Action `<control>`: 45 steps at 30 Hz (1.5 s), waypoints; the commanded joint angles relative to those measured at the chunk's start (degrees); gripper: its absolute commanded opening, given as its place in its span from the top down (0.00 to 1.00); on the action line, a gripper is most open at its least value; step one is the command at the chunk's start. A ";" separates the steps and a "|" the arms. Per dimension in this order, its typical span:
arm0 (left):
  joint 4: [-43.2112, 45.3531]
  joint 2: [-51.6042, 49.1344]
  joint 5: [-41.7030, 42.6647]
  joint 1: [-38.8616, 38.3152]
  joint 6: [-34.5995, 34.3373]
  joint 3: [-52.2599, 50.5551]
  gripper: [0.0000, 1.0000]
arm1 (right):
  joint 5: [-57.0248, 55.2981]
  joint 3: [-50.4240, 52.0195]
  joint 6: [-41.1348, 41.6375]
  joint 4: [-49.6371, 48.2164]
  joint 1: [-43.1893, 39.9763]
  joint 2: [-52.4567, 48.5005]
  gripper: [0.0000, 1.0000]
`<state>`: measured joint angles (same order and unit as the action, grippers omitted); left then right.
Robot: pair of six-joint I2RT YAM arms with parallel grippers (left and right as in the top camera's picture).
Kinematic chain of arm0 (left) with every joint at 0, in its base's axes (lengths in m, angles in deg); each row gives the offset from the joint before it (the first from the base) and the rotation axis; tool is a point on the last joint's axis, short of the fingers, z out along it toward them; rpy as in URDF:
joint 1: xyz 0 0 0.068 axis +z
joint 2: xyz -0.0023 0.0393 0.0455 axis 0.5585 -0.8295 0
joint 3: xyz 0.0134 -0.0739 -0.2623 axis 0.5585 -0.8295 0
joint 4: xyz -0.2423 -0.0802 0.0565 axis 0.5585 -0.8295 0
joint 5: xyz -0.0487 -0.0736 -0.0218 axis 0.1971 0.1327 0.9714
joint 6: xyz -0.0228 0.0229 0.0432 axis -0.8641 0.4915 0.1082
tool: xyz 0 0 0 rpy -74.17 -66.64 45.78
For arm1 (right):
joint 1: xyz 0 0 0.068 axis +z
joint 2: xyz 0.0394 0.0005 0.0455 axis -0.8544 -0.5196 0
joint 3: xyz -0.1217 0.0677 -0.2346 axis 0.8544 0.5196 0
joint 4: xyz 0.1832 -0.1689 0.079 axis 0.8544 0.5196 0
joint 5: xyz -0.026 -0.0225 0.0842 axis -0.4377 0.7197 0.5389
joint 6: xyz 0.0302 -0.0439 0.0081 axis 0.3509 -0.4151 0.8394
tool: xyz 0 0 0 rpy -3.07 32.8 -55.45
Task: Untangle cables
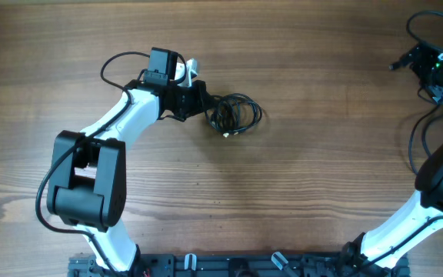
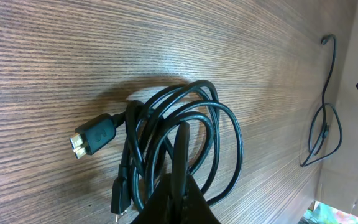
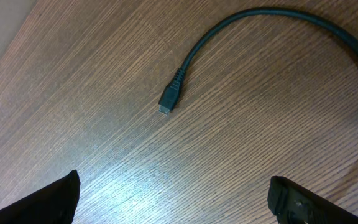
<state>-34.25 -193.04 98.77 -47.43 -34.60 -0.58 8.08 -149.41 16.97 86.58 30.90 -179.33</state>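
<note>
The cables [image 1: 237, 115] lie as a small black bundle of loops at the table's middle. In the left wrist view the bundle [image 2: 219, 134] shows a larger plug [image 2: 95, 137] with a metal tip and a small plug [image 2: 120, 202]. My left gripper [image 1: 206, 106] sits at the bundle's left edge. Its jaws [image 2: 180, 190] are shut on one strand of the bundle that runs up between them. A separate black cable [image 3: 241, 25] with a small plug [image 3: 169, 99] lies on the wood ahead of my right gripper [image 3: 174, 186], which is open and empty at the far right [image 1: 412, 61].
Thicker black wires [image 1: 415, 142] hang along the right arm near the table's right edge. The left arm's own wire [image 1: 118, 61] loops behind its wrist. A thin cable loop [image 2: 322, 127] shows far off in the left wrist view. Both arm bases stand at the front edge.
</note>
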 commanded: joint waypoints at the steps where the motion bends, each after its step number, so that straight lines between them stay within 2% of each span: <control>1: -0.22 1.49 -1.01 0.09 -0.13 -0.37 0.96 | 0.72 -0.13 0.39 -0.24 0.13 0.92 0.00; 5: -0.37 1.49 -4.11 0.09 -0.15 -0.37 0.96 | 0.72 -0.13 0.37 -0.24 0.15 0.92 0.00; 12: -0.39 1.46 -4.26 0.09 -0.13 -0.37 0.96 | 0.72 -0.13 0.66 -0.28 0.13 0.92 0.00; 21: -0.39 1.27 -4.46 0.09 -0.13 -0.37 0.96 | 1.53 -0.13 9.51 0.50 0.13 0.92 0.00; 24: -0.39 1.27 -4.46 0.09 -0.13 -0.37 0.96 | 7.10 -0.13 10.80 6.69 0.13 0.92 0.00; 26: -0.39 1.27 -4.44 0.09 -0.15 -0.37 0.96 | 13.81 -0.13 8.44 9.31 0.13 0.92 0.00; 27: -0.39 1.27 -4.42 0.09 -0.17 -0.37 0.96 | 20.13 -0.11 4.20 10.54 0.20 0.90 0.05; 28: -0.39 1.27 -3.87 0.09 -0.17 -0.37 0.96 | 24.52 -0.04 0.85 11.91 0.52 0.85 0.16; 31: 0.02 1.27 3.39 0.11 -0.13 -0.37 0.96 | 32.70 0.15 -8.48 18.12 2.82 0.85 0.27; 32: 0.48 1.27 7.26 0.11 -0.07 -0.37 0.96 | 35.60 0.44 -14.08 21.27 4.81 0.85 0.30; 35: 1.38 1.27 16.28 0.11 4.24 -0.37 0.96 | 37.66 1.57 -16.85 24.50 9.79 0.87 0.34; 36: 1.92 1.27 22.43 0.22 6.16 -0.37 0.96 | 38.29 1.79 -16.68 24.37 12.94 0.85 0.38; 37: 2.54 1.27 25.29 0.26 6.16 -0.37 0.96 | 38.25 1.79 -16.13 23.56 14.93 0.85 0.37; 38: 2.89 1.27 26.75 0.26 6.16 -0.37 0.96 | 38.23 1.79 -14.73 22.34 16.41 0.85 0.31; 39: 3.13 1.27 27.52 0.26 6.32 -0.37 0.96 | 38.10 1.79 -13.14 21.16 17.40 0.85 0.07; 41: 3.04 1.27 28.33 0.26 9.05 -0.37 0.96 | 37.88 1.79 -7.10 16.22 20.00 0.83 0.04; 43: 3.08 1.27 31.82 0.92 10.69 -0.37 0.96 | 41.00 1.79 -2.73 13.64 21.68 0.83 0.27; 45: 3.10 1.27 34.97 2.25 10.67 -0.37 0.96 | 42.27 2.01 -5.22 14.67 23.96 0.81 0.32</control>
<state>-31.36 -193.04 124.30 -47.25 -27.36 -0.62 46.16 -147.75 10.08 100.61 52.63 -179.33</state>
